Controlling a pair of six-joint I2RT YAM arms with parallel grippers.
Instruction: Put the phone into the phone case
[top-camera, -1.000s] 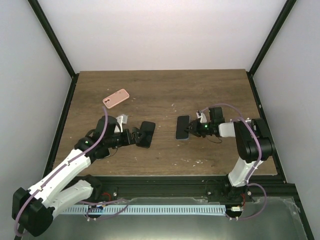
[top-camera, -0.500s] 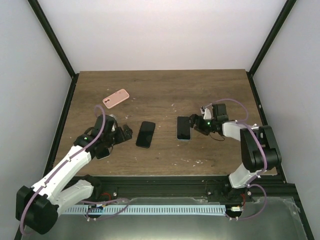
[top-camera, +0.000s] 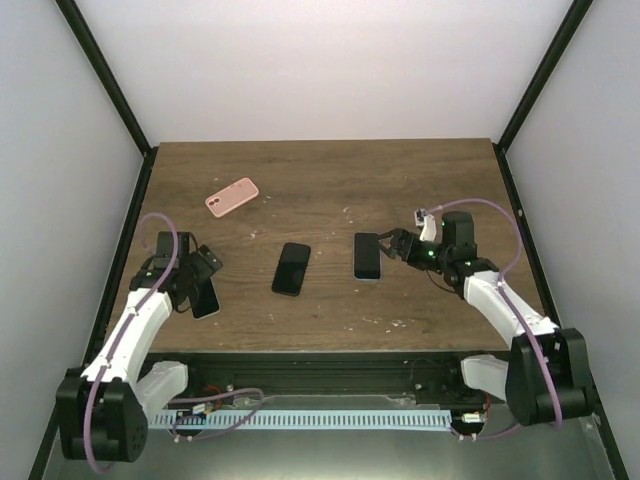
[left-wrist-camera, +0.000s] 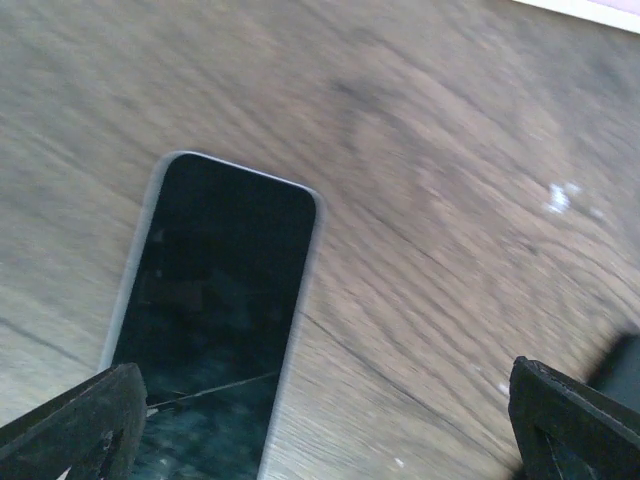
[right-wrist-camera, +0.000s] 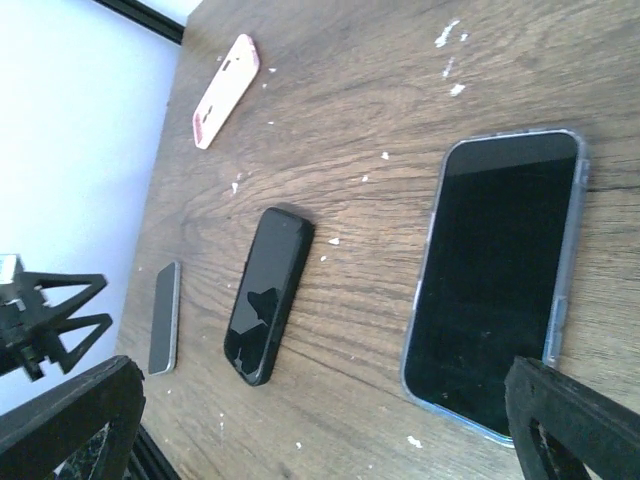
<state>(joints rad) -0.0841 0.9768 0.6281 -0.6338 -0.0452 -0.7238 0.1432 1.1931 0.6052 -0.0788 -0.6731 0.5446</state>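
Note:
A phone with a dark screen lies flat inside a clear, bluish-rimmed phone case (top-camera: 367, 256) (right-wrist-camera: 500, 280) at mid table. My right gripper (top-camera: 393, 246) (right-wrist-camera: 320, 435) stands open just right of it, apart from it and holding nothing. To the left lies a phone in a black case (top-camera: 292, 268) (right-wrist-camera: 268, 295). A silver-edged phone (top-camera: 205, 298) (left-wrist-camera: 215, 320) rests near the left edge. My left gripper (top-camera: 203, 272) (left-wrist-camera: 320, 435) hovers open above it, with the phone under its left finger (left-wrist-camera: 70, 420).
A pink phone case (top-camera: 232, 196) (right-wrist-camera: 227, 90) lies at the far left of the wooden table (top-camera: 320, 180). Black frame posts and white walls close in the sides. White specks dot the wood.
My right gripper has opened and drawn back to the right of the cased phone. My left arm has swung left, away from the black phone, to above the silver-edged phone.

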